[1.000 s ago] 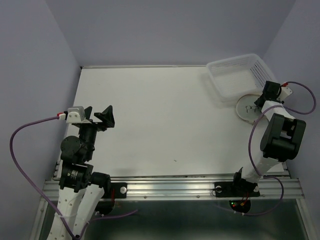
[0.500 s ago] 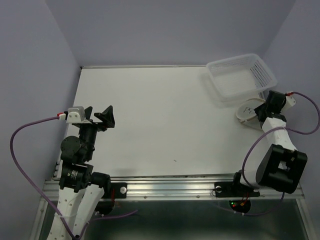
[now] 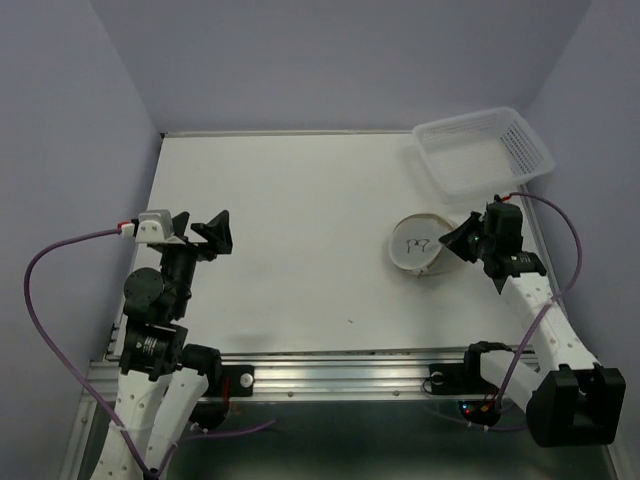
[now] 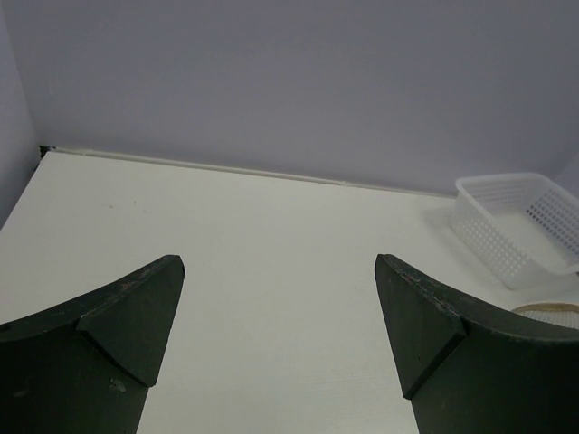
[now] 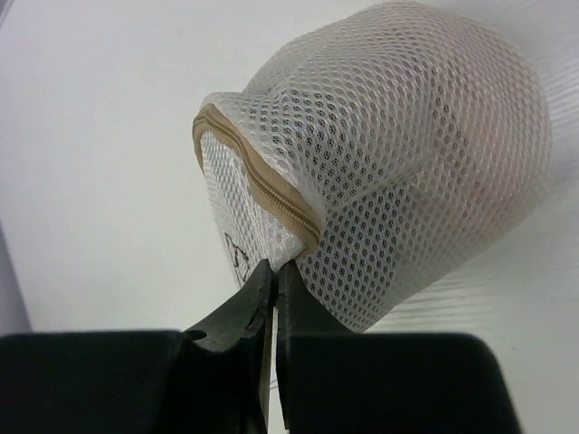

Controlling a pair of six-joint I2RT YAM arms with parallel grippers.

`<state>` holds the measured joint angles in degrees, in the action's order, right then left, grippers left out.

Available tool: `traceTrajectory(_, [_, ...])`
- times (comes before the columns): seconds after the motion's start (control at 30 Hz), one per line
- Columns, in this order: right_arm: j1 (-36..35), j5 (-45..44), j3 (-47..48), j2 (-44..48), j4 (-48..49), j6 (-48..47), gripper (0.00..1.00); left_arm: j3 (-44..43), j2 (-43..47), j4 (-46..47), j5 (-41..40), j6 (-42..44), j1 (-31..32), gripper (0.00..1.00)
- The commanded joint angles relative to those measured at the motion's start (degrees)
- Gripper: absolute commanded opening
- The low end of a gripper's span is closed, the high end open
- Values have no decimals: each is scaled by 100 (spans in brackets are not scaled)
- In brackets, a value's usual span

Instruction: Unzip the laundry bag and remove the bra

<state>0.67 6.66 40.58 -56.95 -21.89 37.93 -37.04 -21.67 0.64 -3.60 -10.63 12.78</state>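
White mesh of the laundry bag (image 3: 418, 245) shows right of the middle in the top view, held up off the tabletop (image 3: 290, 210) by the right gripper, below the plastic basket (image 3: 432, 170) that stands in the upper right corner. The right fingers (image 5: 261, 294) are pressed together on the mesh just beside the tan zipper rim. The left fingers (image 4: 136, 312) are wide apart and hold nothing, at the left of the frame, well apart from the bag.

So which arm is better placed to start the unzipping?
Right. The right end effector is shut on the zippered rim of the laundry bag; the left end effector hangs open across the table.
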Motion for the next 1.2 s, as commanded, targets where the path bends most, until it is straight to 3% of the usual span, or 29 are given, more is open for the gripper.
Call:
traceTrajectory(0.0, [-426, 1213, -58, 175, 253, 205, 1, -93, -144, 305, 113, -132, 23, 99])
traceTrajectory(0.1, [-882, 1786, 108, -115, 843, 180, 1, -163, -303, 287, 175, -342, 23, 99])
traceTrajectory(0.27, [-2085, 1839, 609, -1220, 2081, 240, 1, -190, -697, 261, 577, -816, 23, 99])
traceTrajectory(0.4, [-2631, 1848, 881, -2108, 3075, 302, 1, -146, -1171, 340, 1071, -1378, 32, 99])
traceTrajectory(0.63, [-2853, 1761, 1145, -3225, 3946, 417, 3, 337, -1647, 690, 1414, -2125, 155, 99])
traceTrajectory(0.8, [-2914, 1462, 997, -3568, 4332, 522, 8, 820, -2129, 1402, 1039, -2733, 829, 99])
traceTrajectory(0.93, [-2914, 1154, 698, -3543, 4720, 663, 24, 961, -2665, 1631, 353, -3093, 1515, 99])
traceTrajectory(0.97, [-2914, 1067, 628, -3482, 4720, 611, 38, 1005, -2745, 1736, 168, -3155, 1613, 99])
traceTrajectory(1.07, [-2914, 961, 513, -3280, 4642, 426, 57, 1093, -3044, 1834, -176, -3471, 1868, 99])
traceTrajectory(1.17, [-2914, 576, 469, -2955, 4264, 76, 88, 1233, -3273, 1921, -466, -3752, 2053, 99])
